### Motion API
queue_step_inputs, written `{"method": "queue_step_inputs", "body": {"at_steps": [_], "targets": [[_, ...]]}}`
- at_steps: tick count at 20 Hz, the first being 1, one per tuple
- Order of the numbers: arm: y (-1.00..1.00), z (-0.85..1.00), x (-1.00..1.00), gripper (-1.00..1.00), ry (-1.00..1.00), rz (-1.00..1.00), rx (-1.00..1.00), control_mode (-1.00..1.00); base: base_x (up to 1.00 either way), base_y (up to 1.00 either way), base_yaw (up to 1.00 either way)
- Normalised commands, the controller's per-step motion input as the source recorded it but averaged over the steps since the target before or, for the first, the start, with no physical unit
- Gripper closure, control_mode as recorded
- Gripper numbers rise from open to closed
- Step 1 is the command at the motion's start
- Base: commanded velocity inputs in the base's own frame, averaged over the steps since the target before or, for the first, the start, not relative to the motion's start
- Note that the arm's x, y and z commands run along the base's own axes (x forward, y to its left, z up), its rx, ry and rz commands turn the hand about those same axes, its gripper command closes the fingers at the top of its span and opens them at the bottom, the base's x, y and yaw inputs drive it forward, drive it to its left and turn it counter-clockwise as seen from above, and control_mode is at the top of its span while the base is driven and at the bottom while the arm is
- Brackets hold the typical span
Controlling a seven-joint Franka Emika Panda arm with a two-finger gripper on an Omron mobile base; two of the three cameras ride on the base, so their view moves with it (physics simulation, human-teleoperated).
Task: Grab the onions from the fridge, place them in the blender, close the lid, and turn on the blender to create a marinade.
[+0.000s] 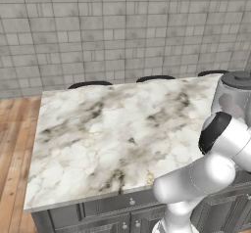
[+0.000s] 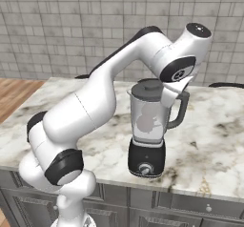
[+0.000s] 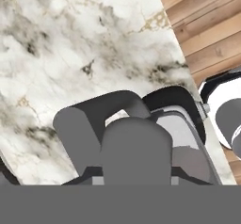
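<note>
The blender [image 2: 147,161] stands on the marble counter [image 2: 209,140], its black base and silver knob facing me. Its translucent grey jar [image 2: 145,121] carries the dark lid [image 2: 148,88] flat on top. Through the jar wall the onions [image 2: 148,121] show as a blurred rounded shape. My gripper [image 2: 167,97] comes down at the lid's right side, shut on the lid; its fingertips are hidden. In the hand view the lid's raised knob [image 3: 136,148] sits close at the bottom centre, with the jar handle [image 3: 84,119] beside it. The jar [image 1: 233,97] also shows at the right edge of the left base view. The fridge is out of view.
A wide stretch of bare marble [image 1: 108,134] lies left of the blender. Dark stool tops [image 1: 89,84] peek over the counter's far edge, before a grey tiled wall. Wood floor [image 1: 14,144] runs along the counter's left end. Grey drawers [image 2: 205,207] sit under the front edge.
</note>
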Motion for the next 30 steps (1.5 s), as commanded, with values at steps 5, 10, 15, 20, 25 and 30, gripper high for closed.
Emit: {"method": "queue_step_inputs", "body": {"at_steps": [5, 10, 15, 20, 25, 30], "targets": [[0.2, -0.32, 0.0, 1.0, -0.01, 0.0, 0.0, -1.0, 0.0, 0.0, 0.0], [0.39, -0.38, 0.0, 1.0, 0.0, 0.0, 0.0, -1.0, 0.0, 0.0, 0.0], [0.53, -0.29, 0.0, -1.0, 0.0, 0.0, 0.0, -1.0, 0.0, 0.0, 0.0], [0.23, -0.01, 0.0, -1.0, 0.0, 0.0, 0.0, -1.0, 0.0, 0.0, 0.0], [0.0, 0.0, 0.02, -1.0, 0.0, 0.0, -0.01, -1.0, 0.0, 0.0, 0.0], [0.0, 0.06, 0.01, -1.0, 0.0, 0.0, -0.02, -1.0, 0.0, 0.0, 0.0]]}}
